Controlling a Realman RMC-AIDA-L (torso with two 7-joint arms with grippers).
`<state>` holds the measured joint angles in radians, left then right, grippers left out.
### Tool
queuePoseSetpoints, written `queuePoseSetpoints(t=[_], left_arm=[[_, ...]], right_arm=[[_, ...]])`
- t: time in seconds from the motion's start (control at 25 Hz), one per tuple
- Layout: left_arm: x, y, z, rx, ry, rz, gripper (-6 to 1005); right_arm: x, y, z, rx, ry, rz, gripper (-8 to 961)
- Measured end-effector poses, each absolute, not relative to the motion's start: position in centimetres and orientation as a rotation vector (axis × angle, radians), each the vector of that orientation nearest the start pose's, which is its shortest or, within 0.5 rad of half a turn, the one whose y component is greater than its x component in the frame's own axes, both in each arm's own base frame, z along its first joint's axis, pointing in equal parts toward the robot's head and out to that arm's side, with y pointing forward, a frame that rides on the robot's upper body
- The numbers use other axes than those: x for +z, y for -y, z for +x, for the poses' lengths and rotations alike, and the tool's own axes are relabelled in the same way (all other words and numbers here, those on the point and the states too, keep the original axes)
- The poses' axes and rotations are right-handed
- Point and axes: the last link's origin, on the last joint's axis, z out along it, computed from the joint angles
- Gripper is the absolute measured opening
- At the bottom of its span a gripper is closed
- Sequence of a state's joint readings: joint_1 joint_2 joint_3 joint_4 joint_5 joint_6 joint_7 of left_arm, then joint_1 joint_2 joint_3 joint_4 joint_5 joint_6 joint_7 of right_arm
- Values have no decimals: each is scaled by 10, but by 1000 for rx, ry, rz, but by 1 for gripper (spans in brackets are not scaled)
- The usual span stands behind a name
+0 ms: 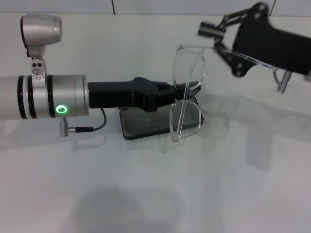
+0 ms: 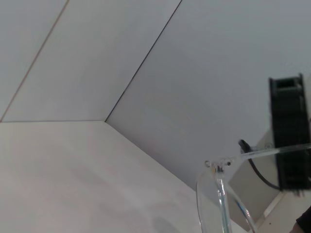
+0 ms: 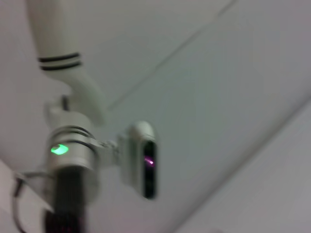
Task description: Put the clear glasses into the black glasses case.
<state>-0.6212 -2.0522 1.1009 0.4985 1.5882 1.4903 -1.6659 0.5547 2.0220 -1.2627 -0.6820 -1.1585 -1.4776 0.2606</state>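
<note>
Handling the clear glasses calls for care: they look light, thin, slick and easily bent, so the bridge or the frame beside a hinge seems the safest hold. Right now the left gripper reaches across and its fingers are closed on the frame between the two lenses, keeping the glasses upright in the air. Directly beneath those fingertips lies the black glasses case; whether its lid is open I cannot tell. One thin arm of the glasses stretches away to the right gripper, whose fingers are closed.
</note>
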Motion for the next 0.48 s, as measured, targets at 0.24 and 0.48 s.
queuePoseSetpoints(t=[0.24,0.48], left_arm=[[-36,-342,-207,-955,1010,-2807,93],[-35,-343,-207,-955,1019,-2803,93]], right_arm=[[-6,-342,160,847,1025,-2241,24],[-11,-336,168,821,1015,-2273,25]])
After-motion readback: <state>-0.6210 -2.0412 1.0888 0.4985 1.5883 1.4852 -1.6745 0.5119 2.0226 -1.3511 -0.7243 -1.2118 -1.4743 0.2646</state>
